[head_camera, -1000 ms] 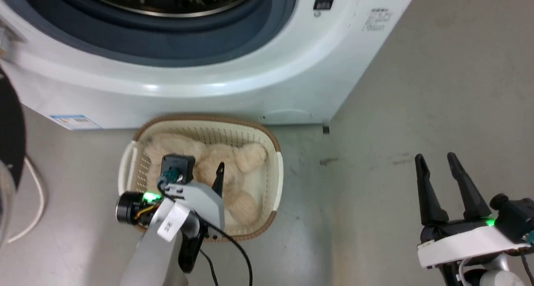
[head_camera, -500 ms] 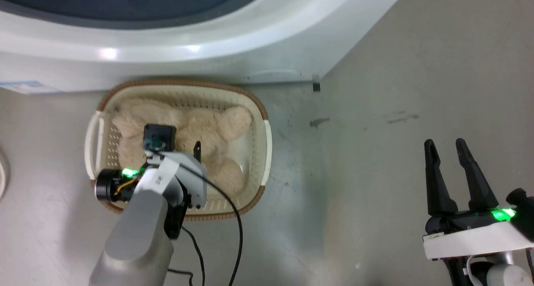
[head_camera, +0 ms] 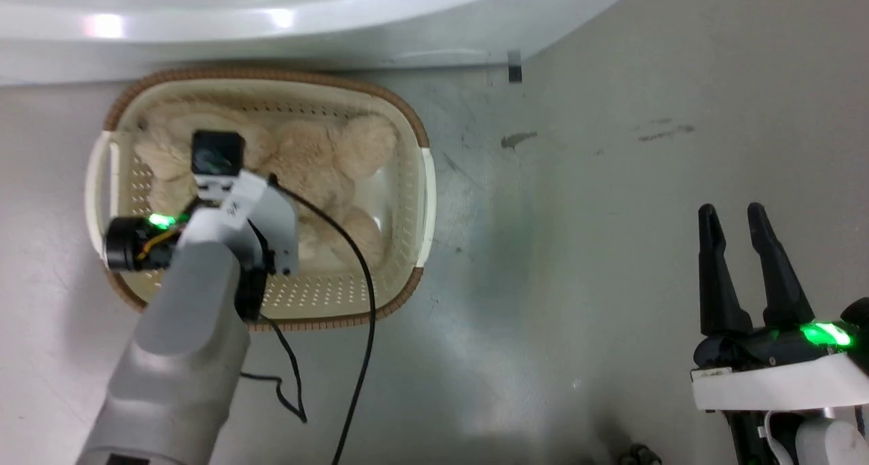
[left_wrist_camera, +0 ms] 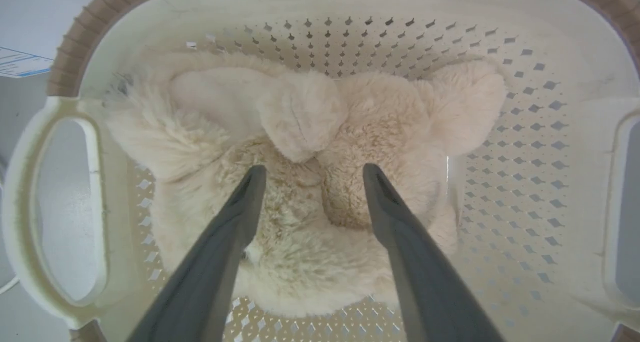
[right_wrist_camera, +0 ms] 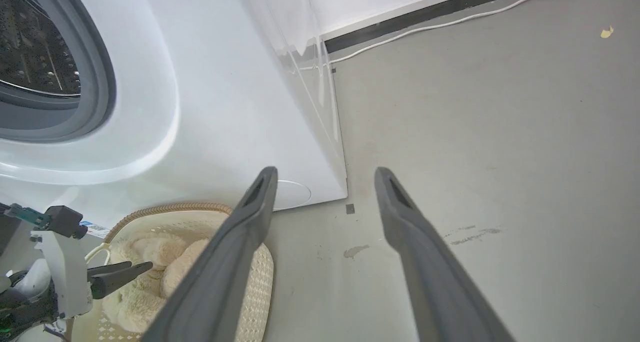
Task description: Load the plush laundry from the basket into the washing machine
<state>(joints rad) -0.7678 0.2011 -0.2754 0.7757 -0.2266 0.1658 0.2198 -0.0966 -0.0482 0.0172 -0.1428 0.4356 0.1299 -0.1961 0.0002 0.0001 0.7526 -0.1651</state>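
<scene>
left gripper (left_wrist_camera: 310,170) lowered, plush laundry (head_camera: 319,154) along basket (head_camera: 299,294)

Bright even light, glare spots on the washing machine (head_camera: 305,27), slight head-view blur.

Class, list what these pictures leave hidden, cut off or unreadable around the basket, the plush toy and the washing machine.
- Head view: large white washing machine, drum and door cut off by the top edge.
- Left wrist view: floor of the oval cream perforated basket, covered by the fluffy cream plush toy; whether the open left gripper touches fur is unclear.
- Left wrist view: blue-and-white sticker, too small to read.
</scene>
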